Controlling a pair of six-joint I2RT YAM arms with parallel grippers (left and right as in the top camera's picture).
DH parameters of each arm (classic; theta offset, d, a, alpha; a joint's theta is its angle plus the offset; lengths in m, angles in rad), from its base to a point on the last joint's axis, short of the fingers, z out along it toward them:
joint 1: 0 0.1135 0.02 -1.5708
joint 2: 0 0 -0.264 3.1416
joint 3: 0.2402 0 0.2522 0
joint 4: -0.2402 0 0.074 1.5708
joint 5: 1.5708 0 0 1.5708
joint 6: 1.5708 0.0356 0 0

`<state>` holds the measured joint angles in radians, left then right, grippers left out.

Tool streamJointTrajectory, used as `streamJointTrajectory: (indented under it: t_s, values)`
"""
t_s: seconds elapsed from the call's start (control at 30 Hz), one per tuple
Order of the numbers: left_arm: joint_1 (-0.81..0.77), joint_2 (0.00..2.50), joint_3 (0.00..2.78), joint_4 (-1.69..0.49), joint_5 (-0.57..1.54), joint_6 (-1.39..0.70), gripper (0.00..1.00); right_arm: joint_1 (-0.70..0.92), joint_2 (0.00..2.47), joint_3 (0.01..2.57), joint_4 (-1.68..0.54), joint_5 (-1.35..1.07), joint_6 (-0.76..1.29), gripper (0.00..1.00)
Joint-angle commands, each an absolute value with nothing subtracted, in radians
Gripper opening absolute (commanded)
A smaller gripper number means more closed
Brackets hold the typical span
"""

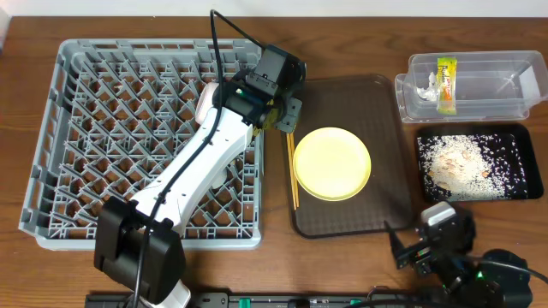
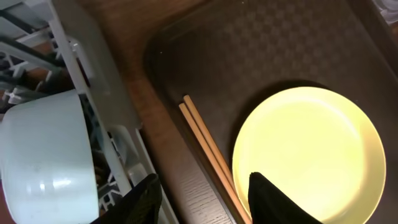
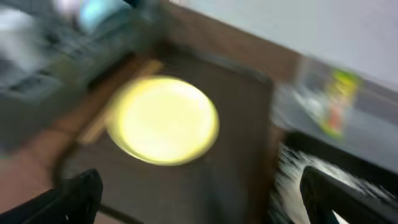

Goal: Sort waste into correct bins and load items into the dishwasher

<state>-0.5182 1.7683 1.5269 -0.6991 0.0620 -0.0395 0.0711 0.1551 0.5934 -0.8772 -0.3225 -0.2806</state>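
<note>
The grey dishwasher rack (image 1: 103,137) fills the left of the table. My left gripper (image 1: 287,115) hangs open over the rack's right edge, by the brown tray. In the left wrist view its fingertips (image 2: 144,200) straddle the chopsticks, the left gripper (image 2: 205,205) holding nothing. A pale bluish bowl (image 2: 43,162) stands in the rack (image 2: 93,81) beside it. The yellow plate (image 1: 332,162) and chopsticks (image 1: 293,171) lie on the tray. The wrapper (image 1: 446,84) and tissue (image 1: 425,85) lie in the clear tub (image 1: 505,64). Rice scraps (image 1: 462,162) cover the black tray (image 1: 531,141). My right gripper (image 1: 428,244) is open at the front right.
The dark brown serving tray (image 1: 385,197) lies between the rack and the bins. The blurred right wrist view shows the plate (image 3: 163,118) ahead of the wide open right gripper (image 3: 208,205). The left arm (image 1: 197,171) crosses the rack diagonally.
</note>
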Motion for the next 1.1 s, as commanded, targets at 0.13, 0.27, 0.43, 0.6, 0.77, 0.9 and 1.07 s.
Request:
streamJointTrajectory:
  t_s: [0.13,0.27,0.43,0.6,0.77,0.9,1.07]
  values:
    - [-0.516,1.742,1.546,-0.701,0.039,-0.019,0.51,0.064,0.154,0.593,-0.852,-0.554,-0.18,0.99]
    - [-0.514,1.742,1.546,-0.701,0.04,-0.02,0.59,0.064,0.156,0.591,-0.826,-0.569,0.027,0.99]
    - [-0.505,1.733,1.546,-0.702,0.04,-0.02,0.68,0.064,0.156,0.591,-0.752,-0.709,0.122,0.99]
    - [-0.5,1.715,1.546,-0.713,0.04,-0.02,0.68,0.065,0.159,0.591,-0.727,-0.619,0.186,0.99]
    - [-0.5,1.687,1.546,-0.715,0.04,-0.02,0.68,0.065,0.281,0.591,-0.781,-0.479,0.322,0.99]
    - [-0.495,1.659,1.546,-0.73,0.04,-0.02,0.68,0.065,0.527,0.627,-0.772,-0.474,0.311,0.99]
    - [-0.452,1.623,1.546,-0.763,0.04,-0.02,0.69,0.065,0.863,0.752,-0.81,-0.406,0.26,0.99]
